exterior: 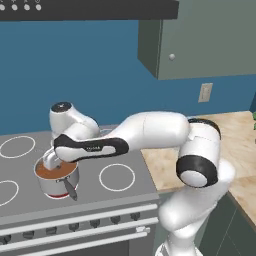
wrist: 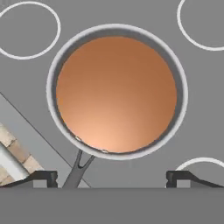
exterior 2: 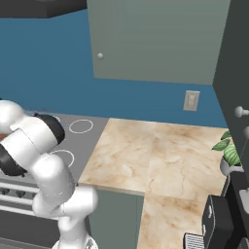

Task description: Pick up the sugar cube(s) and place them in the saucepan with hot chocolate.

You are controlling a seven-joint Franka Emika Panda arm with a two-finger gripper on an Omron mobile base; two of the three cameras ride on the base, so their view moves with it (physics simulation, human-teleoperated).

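Directly above the saucepan with hot chocolate (wrist: 117, 92) hangs the gripper (wrist: 112, 177), jaws spread wide, nothing between the fingertips (wrist: 45, 176). From the left base view the saucepan (exterior: 56, 177) sits on the grey stove top (exterior: 30, 192) near its front edge, left of the front white burner ring (exterior: 117, 177), a red glow at its base. Its dark handle (exterior: 69, 189) points toward the front edge. Brown liquid fills the pan; surface looks smooth, no cube discernible, though the hand view is soft. The arm (exterior: 150, 131) reaches in from the right over the marble worktop (exterior: 235, 135). A wall outlet (exterior: 205, 92) sits on the blue wall behind.
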